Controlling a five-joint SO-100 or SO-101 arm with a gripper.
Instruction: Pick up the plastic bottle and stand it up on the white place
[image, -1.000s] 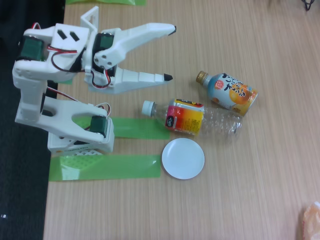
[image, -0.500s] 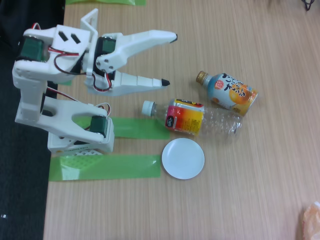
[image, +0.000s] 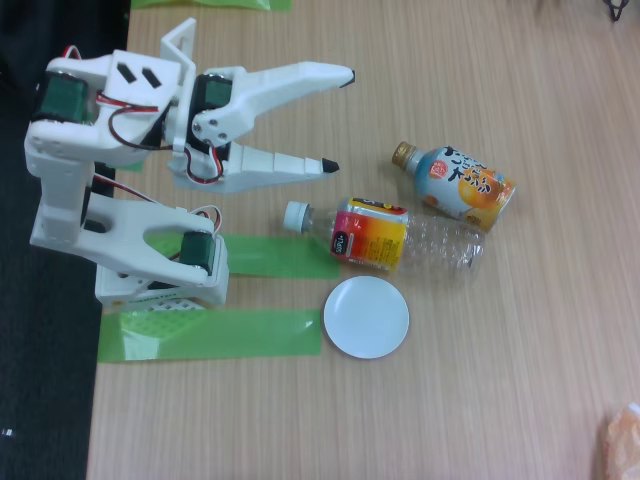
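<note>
At the left of the fixed view, the white arm's claw is released, its two fingers spread wide and holding nothing. Right of it, the plastic bottle lies on its side on the wooden counter, cap pointing left. The white place sits just near of it, and the blue-and-orange bottle lies farther right
</note>
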